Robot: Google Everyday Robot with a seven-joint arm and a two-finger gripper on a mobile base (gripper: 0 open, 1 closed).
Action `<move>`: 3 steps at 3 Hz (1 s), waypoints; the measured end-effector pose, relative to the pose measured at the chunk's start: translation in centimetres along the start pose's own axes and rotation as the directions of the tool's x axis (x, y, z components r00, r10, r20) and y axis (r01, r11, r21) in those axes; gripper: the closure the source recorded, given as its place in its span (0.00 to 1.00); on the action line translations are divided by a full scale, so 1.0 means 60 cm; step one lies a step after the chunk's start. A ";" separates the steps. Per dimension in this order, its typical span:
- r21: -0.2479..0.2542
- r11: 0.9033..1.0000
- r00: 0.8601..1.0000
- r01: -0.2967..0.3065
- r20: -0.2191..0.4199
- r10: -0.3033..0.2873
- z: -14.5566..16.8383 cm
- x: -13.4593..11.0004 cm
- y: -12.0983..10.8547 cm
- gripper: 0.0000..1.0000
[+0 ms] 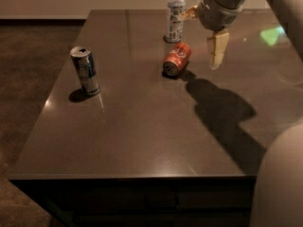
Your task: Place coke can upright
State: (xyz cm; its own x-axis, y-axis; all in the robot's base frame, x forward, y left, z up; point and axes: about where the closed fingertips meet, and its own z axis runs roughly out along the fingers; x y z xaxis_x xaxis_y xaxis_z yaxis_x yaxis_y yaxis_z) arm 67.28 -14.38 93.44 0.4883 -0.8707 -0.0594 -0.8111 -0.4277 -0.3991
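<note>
From my station I saw the coke can (176,59) lying on its side on the dark table (137,126), towards the far middle of the top, with its silver end turned towards the near left and its body pointing away to the far right. The gripper (199,40) hung in the air just to the right of the can and above it, touching nothing. Its jaws were spread wide and empty: one pale finger (218,48) pointed down towards the tabletop beside the can, and the other (190,13) stuck out to the left near the bottle. That clear plastic bottle (174,14) with a white cap stood upright just behind the coke can, close to the far edge. A taller blue-and-silver can (85,70) stood upright well apart from both, over by the left edge of the table, with its top open. The arm threw a broad dark shadow (222,105) across the right half of the tabletop, its tip reaching the base of the coke can.
</note>
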 end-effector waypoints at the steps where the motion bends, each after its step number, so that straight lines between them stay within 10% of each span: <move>1: -0.014 0.992 0.992 0.123 0.017 -0.123 0.027 -0.017 -0.020 0.00; 3: -0.080 0.953 0.956 0.292 0.026 -0.291 0.073 -0.043 -0.032 0.00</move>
State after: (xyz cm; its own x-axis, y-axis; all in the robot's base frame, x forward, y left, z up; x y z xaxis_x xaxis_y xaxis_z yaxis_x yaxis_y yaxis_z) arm 68.98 -10.25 90.34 0.7115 -0.7018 0.0360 -0.6558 -0.6815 -0.3247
